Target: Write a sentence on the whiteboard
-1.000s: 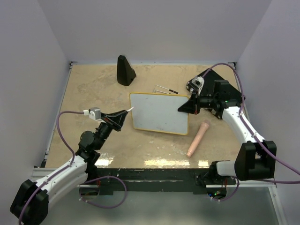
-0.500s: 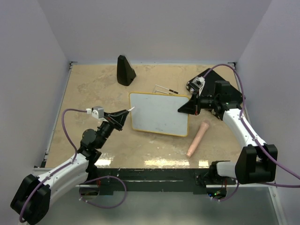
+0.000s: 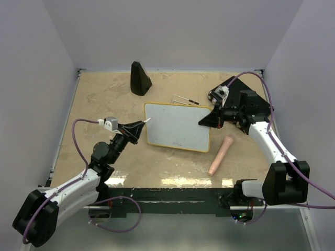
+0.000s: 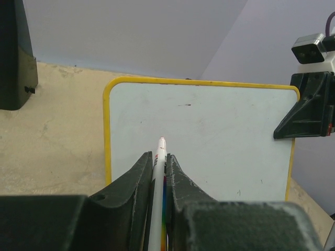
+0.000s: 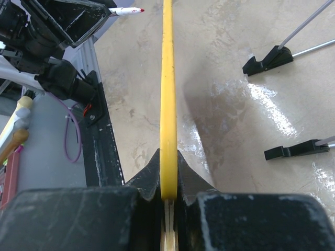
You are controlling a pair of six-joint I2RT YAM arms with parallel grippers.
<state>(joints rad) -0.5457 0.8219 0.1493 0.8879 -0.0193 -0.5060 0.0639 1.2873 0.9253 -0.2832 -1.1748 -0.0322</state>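
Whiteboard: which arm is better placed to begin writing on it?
Left. The left gripper holds the marker, its tip at the left edge of the whiteboard; the right gripper is clamped on the right rim.

Boxed in on three sides by plain pale lavender-grey panels: back wall (image 3: 172, 31), left wall (image 3: 31, 78), right wall (image 3: 309, 73). Matte, bare, seams at both rear corners.

Desk (image 3: 99, 99) topped in beige marbled stone-look sheet, slightly glossy. Bright glare strip (image 3: 183, 181) along near edge; same sheen in broad patches in right wrist view. Pale metal trim (image 3: 64, 125) down left side where desk meets wall. Black rail (image 3: 167, 194) across front, grey ledge (image 3: 172, 230) below it.

Even, soft lighting; faint shadows only.
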